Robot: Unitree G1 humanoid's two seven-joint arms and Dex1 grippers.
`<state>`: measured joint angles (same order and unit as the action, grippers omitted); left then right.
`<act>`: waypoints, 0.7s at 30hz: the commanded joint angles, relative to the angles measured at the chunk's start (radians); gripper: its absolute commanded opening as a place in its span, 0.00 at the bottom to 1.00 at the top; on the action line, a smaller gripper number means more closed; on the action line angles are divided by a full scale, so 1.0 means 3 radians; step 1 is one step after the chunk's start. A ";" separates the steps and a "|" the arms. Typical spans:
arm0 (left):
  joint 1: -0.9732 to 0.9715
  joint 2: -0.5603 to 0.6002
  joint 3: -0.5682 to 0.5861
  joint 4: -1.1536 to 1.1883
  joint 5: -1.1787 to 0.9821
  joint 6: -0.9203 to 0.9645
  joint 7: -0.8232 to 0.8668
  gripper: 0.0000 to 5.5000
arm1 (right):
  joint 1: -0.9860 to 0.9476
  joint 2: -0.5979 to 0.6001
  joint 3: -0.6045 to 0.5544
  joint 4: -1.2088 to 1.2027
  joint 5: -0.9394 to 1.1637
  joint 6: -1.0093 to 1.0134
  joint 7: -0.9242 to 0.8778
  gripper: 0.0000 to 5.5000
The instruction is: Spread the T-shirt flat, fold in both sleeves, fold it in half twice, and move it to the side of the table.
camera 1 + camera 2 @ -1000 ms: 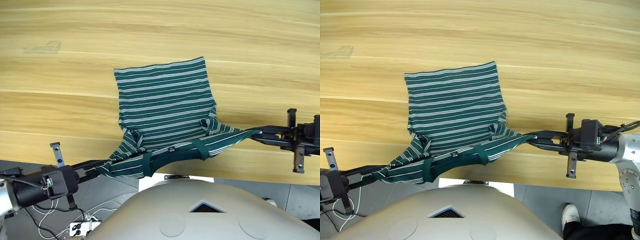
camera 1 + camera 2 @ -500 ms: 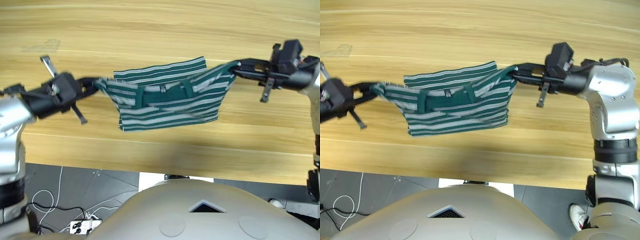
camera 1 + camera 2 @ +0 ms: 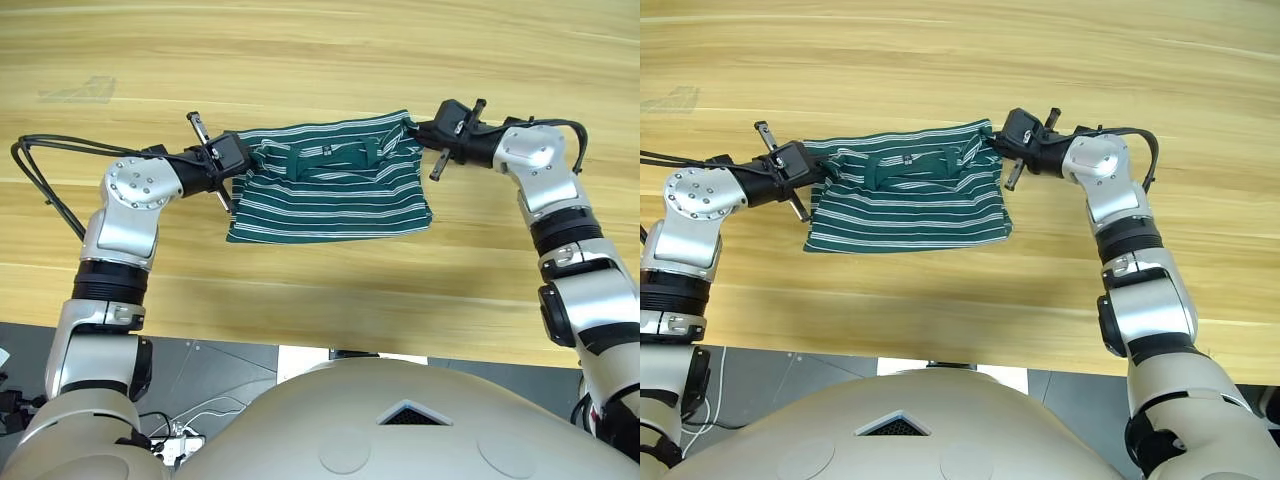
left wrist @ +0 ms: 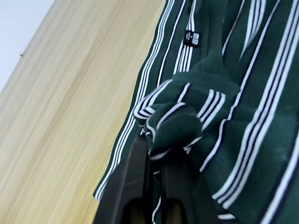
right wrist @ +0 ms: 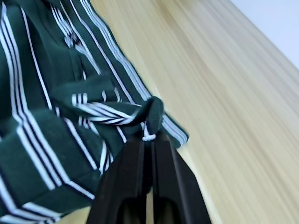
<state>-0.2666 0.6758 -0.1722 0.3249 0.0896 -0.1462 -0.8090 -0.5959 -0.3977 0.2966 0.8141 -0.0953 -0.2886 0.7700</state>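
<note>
I'm holding the T-shirt (image 3: 330,195) by both far corners. L gripper (image 3: 236,160) is pinching the left one and R gripper (image 3: 420,133) the right one, each clamped tight on bunched fabric w/ no gap showing in the wrist cams. Shirt is lying on the table (image 3: 300,60) as a wide band, doubled over, w/ the neckband (image 3: 330,152) facing up near the far edge. Long axis is running left-right, straight btw the two grippers. The cloth is lying toward me from both of them, fold line on the near side. Neither arm is sitting nearer; they're level at opposite ends. I'm judging the first half-fold is about laid. Next I'm needing to let go, then carry one short end across to the other, i.e. along that axis. Far corners are looking puckered, so I'm expecting some smoothing.
</note>
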 commanded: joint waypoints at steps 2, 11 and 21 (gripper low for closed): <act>0.0084 -0.0018 0.0330 0.0074 -0.0243 -0.0009 0.0134 0.00 | -0.0102 0.0081 -0.0208 0.0333 -0.0021 -0.0295 -0.0383 0.00; 0.0407 -0.0074 0.0577 -0.0168 -0.0600 0.0140 0.0103 0.00 | -0.0235 0.0234 -0.0521 0.0553 0.0172 -0.0537 -0.0390 0.00; 0.0456 -0.0222 0.0528 -0.0026 -0.0507 0.0104 0.0273 0.17 | -0.0540 0.0490 -0.0339 0.0904 -0.0169 -0.0644 -0.0636 0.11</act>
<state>-0.1280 0.6183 -0.0337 0.2998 -0.0689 -0.1165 -0.7593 -0.7188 -0.2624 0.1835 1.0499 -0.1146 -0.4735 0.6090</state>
